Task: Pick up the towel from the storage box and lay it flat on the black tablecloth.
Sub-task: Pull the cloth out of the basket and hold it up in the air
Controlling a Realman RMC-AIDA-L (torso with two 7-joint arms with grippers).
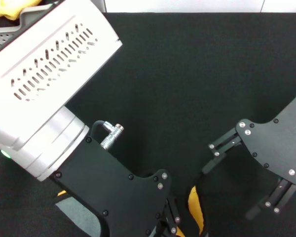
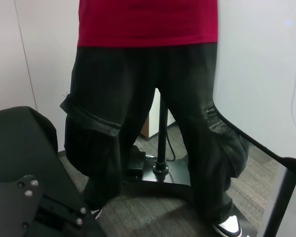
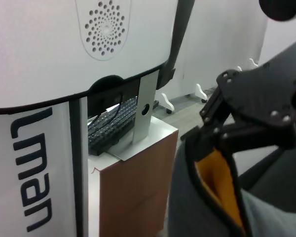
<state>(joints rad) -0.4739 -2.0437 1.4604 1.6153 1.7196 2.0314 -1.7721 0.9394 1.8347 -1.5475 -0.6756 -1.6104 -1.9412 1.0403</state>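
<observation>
Grey-and-yellow towel [image 1: 196, 211], one, hangs between two hands over black tablecloth [image 1: 197, 74].

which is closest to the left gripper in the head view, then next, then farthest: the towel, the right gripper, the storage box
From the left gripper, at the near edge:
1. The towel, hanging right beside it, grey with an orange fold.
2. The right gripper, farther to the robot's right.
3. The storage box, far-left corner, behind the left arm, with a yellow cloth in it.

Head cam looks steeply down on the black tablecloth [image 1: 197, 69], arms close at 6 o'clock. Wrist cams face outward across the room. Right wrist & head share the towel [image 3: 214, 180].
</observation>
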